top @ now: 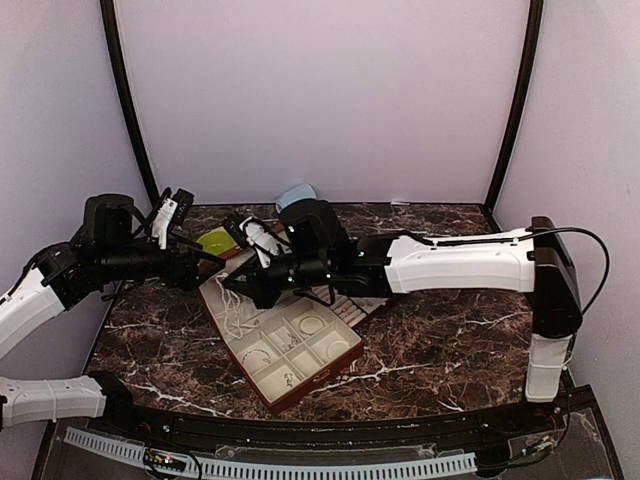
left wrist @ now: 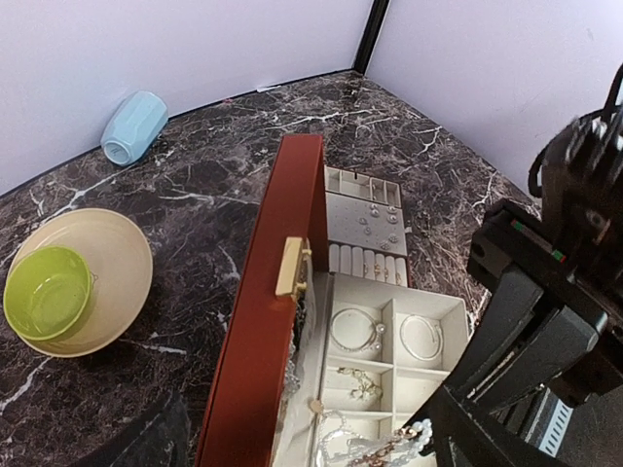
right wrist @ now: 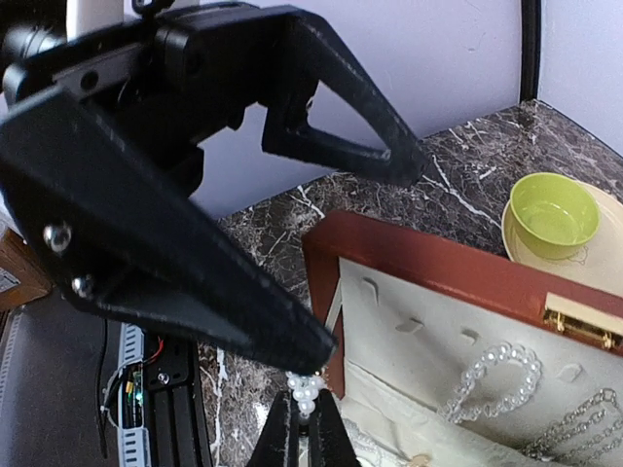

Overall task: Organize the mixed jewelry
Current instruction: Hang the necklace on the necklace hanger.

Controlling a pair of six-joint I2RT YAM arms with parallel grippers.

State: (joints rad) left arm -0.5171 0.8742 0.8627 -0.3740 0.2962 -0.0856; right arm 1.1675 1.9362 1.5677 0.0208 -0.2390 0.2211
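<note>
Left fingers [right wrist: 243, 292]: spread wide apart.
Right fingers [right wrist: 277, 448]: clamped on bead strand [right wrist: 306, 392].
Case [right wrist: 409, 258]: open on worktop [right wrist: 467, 165].

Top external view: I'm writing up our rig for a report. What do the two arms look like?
Both have white shell links joined by black cylindrical joints. The right arm carries a black cable looping from its elbow, with small green lights near its black wrist. The left arm has a white forearm.
</note>
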